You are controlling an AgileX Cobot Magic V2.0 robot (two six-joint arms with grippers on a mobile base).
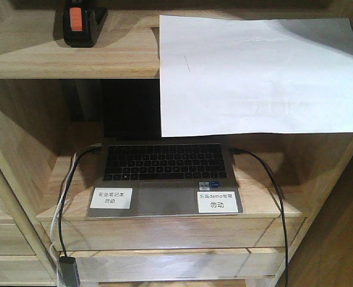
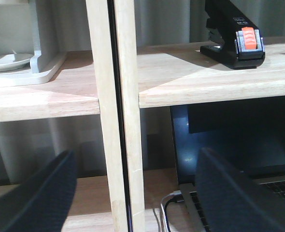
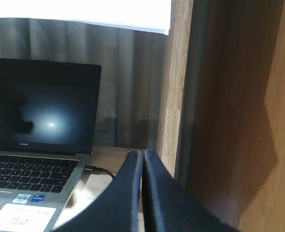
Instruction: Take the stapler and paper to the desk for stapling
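a light-wood shelf unit fills the view, its boards plank-grained and warmly lit from the front. a vertical post splits two compartments. in the lower bay an open laptop sits with a dark screen (two white labels on its palm rest), with black cables plugged in at each side. a grey curtain hangs in folds behind the shelves.
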